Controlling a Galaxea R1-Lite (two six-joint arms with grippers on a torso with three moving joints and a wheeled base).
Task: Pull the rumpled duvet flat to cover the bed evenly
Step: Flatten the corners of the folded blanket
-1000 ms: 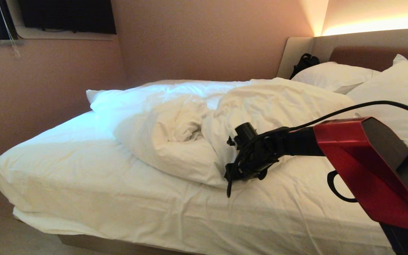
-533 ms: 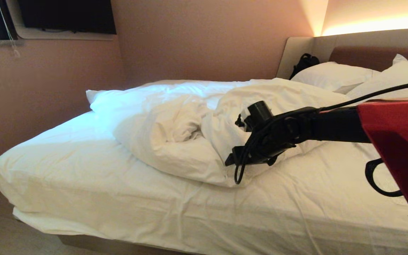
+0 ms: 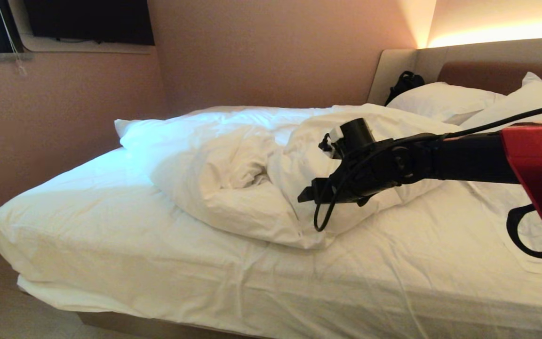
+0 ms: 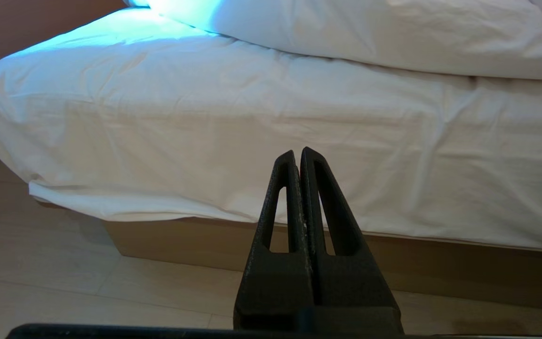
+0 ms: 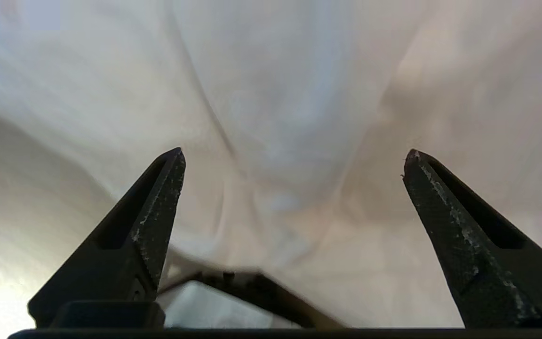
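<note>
The thick, puffy white duvet in its wrinkled cotton cover (image 3: 271, 174) is seen bunched in a rumpled heap across the middle and far side of the large low bed with its white-sheeted mattress and tan base (image 3: 158, 325). The near half of the thin, taut white fitted sheet (image 3: 111, 245) is left uncovered, so the spreading is judged barely begun.

The right end effector (image 3: 309, 194) is held over the near folded edge of the heap, its fingers (image 5: 158, 207) spread wide with nothing between them. The left end effector (image 4: 298, 157) is pressed together, empty, beside the bed's near side. Gripping an edge and drawing it towards the foot and the near side remain to be done.
</note>
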